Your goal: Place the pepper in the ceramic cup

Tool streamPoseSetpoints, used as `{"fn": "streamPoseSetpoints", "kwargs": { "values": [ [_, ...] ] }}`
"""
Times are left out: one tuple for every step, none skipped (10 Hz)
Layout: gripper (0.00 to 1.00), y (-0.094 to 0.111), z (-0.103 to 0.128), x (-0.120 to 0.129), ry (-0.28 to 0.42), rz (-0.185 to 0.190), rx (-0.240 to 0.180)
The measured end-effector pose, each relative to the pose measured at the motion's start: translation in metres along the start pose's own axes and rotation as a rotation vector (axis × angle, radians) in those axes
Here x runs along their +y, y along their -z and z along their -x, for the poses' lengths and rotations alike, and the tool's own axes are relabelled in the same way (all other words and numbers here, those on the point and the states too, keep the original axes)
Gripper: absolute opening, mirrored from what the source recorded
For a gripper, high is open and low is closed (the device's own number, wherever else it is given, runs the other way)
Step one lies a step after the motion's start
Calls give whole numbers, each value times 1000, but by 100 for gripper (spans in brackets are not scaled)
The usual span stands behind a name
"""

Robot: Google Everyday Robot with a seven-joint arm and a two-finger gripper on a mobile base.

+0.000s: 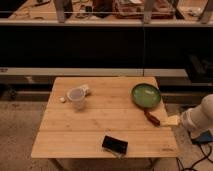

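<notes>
While the wooden counter (100,127) fills the middle, the robot's claw (189,120) is just off its right edge; it is open. A round green dish (146,95) sits far right. The ceramic cup (76,97) stands far left. The pepper (152,117) lies just nearer than the dish, well apart from the cup.
</notes>
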Motion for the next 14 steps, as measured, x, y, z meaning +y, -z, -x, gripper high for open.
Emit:
{"fn": "streamPoseSetpoints", "kwargs": {
  "values": [
    [80, -4, -23, 8, -12, -49, 35],
    [80, -10, -44, 17, -24, -92, 67],
    [80, -13, -62, 27, -38, -124, 99],
    [80, -15, -68, 32, -43, -136, 110],
    [80, -16, -71, 35, -47, -141, 117],
    [80, -16, -70, 34, -46, -141, 117],
    [80, -17, -71, 31, -41, -144, 122],
    [80, -20, -72, 26, -30, -151, 135],
    [80, -28, -74, 15, -1, -169, 161],
    [80, -42, -76, -2, 35, -201, 185],
    [80, -51, -76, -9, 44, -224, 193],
    [80, -54, -76, -12, 48, -233, 195],
    [80, -54, -76, -11, 46, -233, 196],
    [80, -53, -77, -11, 46, -233, 198]
  ]
}}
